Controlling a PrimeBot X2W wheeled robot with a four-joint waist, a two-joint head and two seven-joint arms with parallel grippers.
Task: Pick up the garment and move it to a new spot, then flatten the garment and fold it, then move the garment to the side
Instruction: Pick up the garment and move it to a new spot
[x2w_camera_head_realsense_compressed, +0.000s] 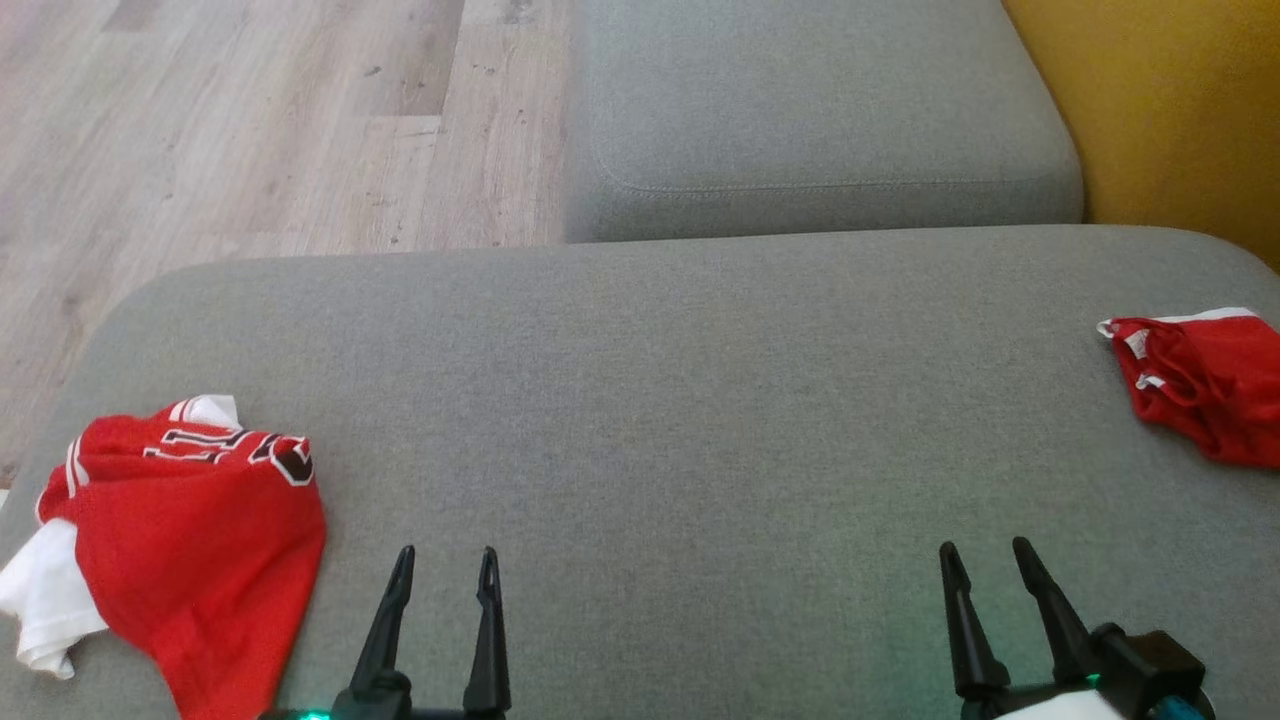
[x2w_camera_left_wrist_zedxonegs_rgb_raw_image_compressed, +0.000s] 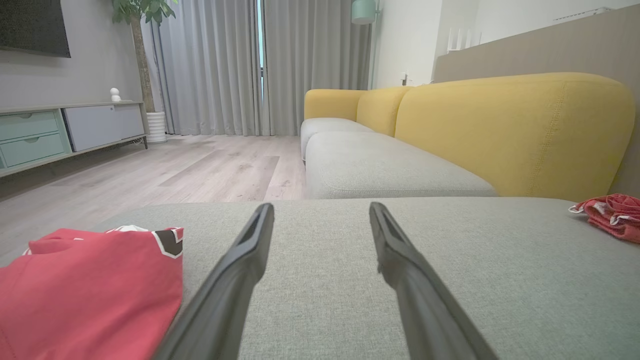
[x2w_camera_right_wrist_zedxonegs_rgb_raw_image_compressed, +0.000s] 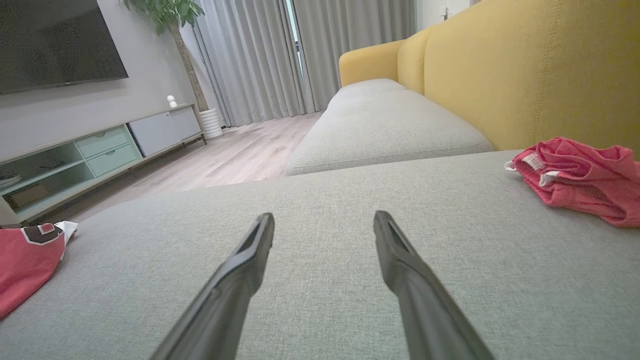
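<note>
The garment (x2w_camera_head_realsense_compressed: 190, 530) is lying crumpled at the near left corner of the grey seat cushion (x2w_camera_head_realsense_compressed: 680, 420). Its red body is bunched up, a white sleeve is spilling toward the left edge, and the dark-outlined lettering is showing on its far side. In the left wrist view the garment (x2w_camera_left_wrist_zedxonegs_rgb_raw_image_compressed: 90, 290) is sitting just to the left of the fingers, not touching them.

The left claw (x2w_camera_head_realsense_compressed: 446, 552) is hovering over the near edge of the cushion, right of the garment, with its fingers spread and nothing between them. The right claw (x2w_camera_head_realsense_compressed: 984, 545) is hanging over the near edge toward the right side, likewise spread wide and gripping nothing.

A smaller red cloth (x2w_camera_head_realsense_compressed: 1200, 385) with white trim is resting at the right edge of the cushion, well apart from the garment. A second grey cushion (x2w_camera_head_realsense_compressed: 820, 110) is adjoining the far edge, with a yellow backrest (x2w_camera_head_realsense_compressed: 1170, 110) rising beside it and wooden floor (x2w_camera_head_realsense_compressed: 250, 120) showing beyond the far left corner.
</note>
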